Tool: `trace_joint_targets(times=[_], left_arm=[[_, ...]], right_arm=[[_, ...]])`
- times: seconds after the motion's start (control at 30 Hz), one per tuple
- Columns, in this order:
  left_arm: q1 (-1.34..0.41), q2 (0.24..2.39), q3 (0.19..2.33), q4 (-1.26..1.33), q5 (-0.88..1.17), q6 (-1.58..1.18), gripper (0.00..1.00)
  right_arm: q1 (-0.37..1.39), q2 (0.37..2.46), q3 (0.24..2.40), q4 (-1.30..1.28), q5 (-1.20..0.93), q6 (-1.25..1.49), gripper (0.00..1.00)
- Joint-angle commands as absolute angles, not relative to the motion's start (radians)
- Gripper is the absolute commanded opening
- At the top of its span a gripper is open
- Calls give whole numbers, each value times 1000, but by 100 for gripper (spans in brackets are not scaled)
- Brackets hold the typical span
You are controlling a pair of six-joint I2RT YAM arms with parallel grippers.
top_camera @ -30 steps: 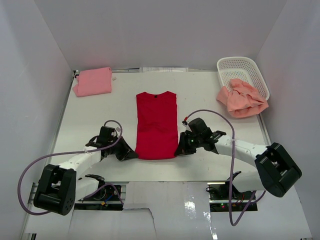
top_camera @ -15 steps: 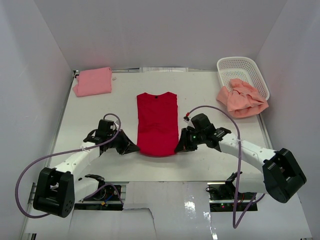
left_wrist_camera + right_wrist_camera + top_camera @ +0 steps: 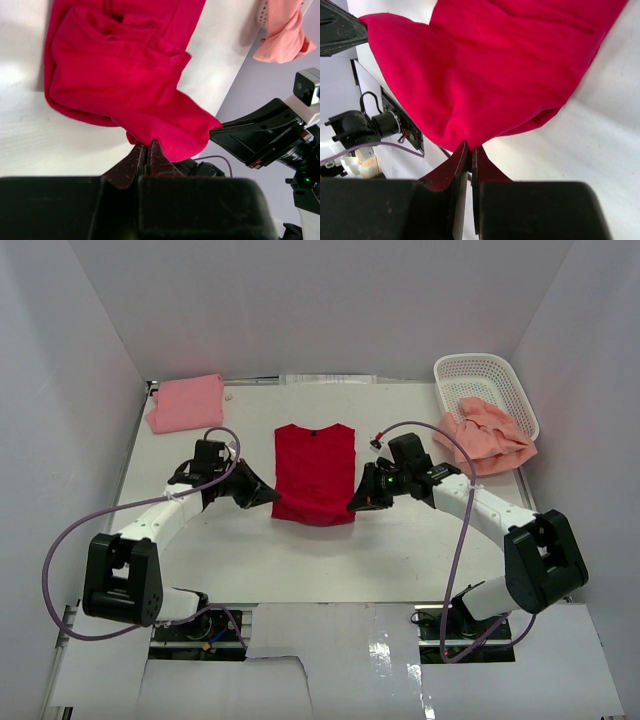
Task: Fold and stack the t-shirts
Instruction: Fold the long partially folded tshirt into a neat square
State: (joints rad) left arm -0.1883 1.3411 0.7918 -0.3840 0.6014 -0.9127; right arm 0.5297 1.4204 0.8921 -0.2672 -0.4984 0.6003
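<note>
**Red t-shirt (image 3: 314, 470) pinched at both near corners**

Lies lengthwise on the white bench (image 3: 400, 550), well to the left of the white lattice basket (image 3: 480, 375), collar toward the far wall. Folded into a rectangle, with the near hem raised off the surface and bunched. Clamped at the corner farther from the basket by the left gripper (image 3: 268, 497), jaws pressed together on a fold of red cloth in the left wrist view (image 3: 146, 150). Clamped at the corner nearer the basket by the right gripper (image 3: 355, 503), jaws likewise closed on the fabric (image 3: 469, 150). Sags in a loose pouch between the two grips.

Elsewhere: salmon t-shirt (image 3: 485, 437), crumpled, draped over the basket's near rim and spilling onto the bench. Pink t-shirt (image 3: 186, 403), folded flat, far to the left of the basket, well apart from the red one.
</note>
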Motion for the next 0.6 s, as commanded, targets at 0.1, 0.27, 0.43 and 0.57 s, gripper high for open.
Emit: trace_joint_targets(times=[0.1,0.27,0.43,0.57], left_arm=[[-164,1419,939,-362,617,-887,0],[-160,1459,1017,-367,626,-887,0],[-153,1491,1069,-368,629,-885,0],[-149,1523,1123,-373,626,-884,0]], right_arm=[[496,1505,1060,-296,-557,535,8],[460,1546,1137,-334,-569,511,8],[436,1586,1202,-359,-580,489,8],[417,1615,1236,-370,-584,480,8]])
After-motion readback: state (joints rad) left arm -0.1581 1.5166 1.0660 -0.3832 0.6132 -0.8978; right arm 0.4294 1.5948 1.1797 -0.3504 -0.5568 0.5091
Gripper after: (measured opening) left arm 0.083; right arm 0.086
